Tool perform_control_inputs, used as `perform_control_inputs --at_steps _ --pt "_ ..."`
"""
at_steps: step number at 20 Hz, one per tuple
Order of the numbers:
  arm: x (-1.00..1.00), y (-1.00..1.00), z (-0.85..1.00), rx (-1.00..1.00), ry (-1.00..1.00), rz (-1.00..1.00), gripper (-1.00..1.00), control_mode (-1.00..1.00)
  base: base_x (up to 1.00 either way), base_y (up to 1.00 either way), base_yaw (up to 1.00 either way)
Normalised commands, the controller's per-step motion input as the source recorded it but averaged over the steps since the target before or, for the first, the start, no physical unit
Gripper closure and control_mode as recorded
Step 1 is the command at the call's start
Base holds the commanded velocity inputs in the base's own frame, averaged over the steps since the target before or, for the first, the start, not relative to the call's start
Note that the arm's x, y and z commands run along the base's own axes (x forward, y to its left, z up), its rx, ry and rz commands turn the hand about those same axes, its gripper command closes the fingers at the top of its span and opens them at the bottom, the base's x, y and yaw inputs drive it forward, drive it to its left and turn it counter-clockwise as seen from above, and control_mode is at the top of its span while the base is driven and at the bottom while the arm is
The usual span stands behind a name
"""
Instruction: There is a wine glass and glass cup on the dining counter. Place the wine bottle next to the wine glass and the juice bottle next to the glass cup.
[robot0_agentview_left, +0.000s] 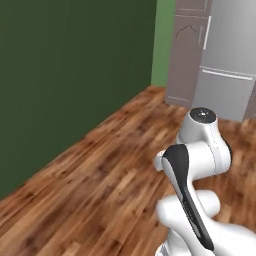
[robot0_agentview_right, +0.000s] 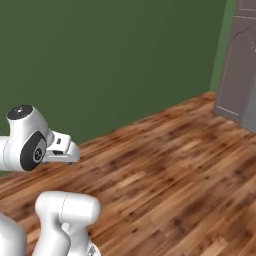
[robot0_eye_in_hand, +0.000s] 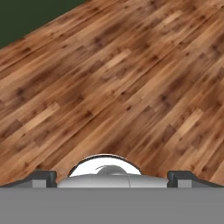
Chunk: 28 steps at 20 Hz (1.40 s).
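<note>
Where planks run streaky brown, wooden floor (robot0_eye_in_hand: 122, 78) (glossy) meets matte green wall (robot0_agentview_left: 60, 75).

Arm casing: glossy white, rounded segments.
Arm (robot0_agentview_left: 200, 150) has a black side strip, dark joint discs and a dark grey cap.

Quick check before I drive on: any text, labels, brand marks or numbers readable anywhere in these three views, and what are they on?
None: no readable word, number or sign in any view.
The dark green wall is blank.
The wood floor shows grain alone.
The grey cabinet and the fridge door beside it carry no lettering.
The open gripper has no marking on its finger tips.
</note>
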Motion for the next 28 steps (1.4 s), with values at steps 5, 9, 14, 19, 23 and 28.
perform_control_inputs --at_steps 5,9,14,19,23,28 --pt "0.00 0.00 0.00 0.00 0.00 0.00 -1.00 1.00 0.70 0.13 -0.27" --pt "0.00 0.00 0.00 0.00 0.00 0.00 -1.00 1.00 0.57 0.17 -0.47" --pt "0.00 0.00 0.00 0.00 0.00 0.00 -1.00 1.00 0.56 0.17 -0.49" --pt "0.00 0.00 0.00 0.00 0.00 0.00 -1.00 1.00 0.62 0.14 -0.41" --pt "0.00 0.00 0.00 0.00 0.00 0.00 -1.00 1.00 0.71 0.11 -0.27" --pt "0.00 0.00 0.00 0.00 0.00 0.00 -1.00 1.00 0.73 0.11 -0.22"
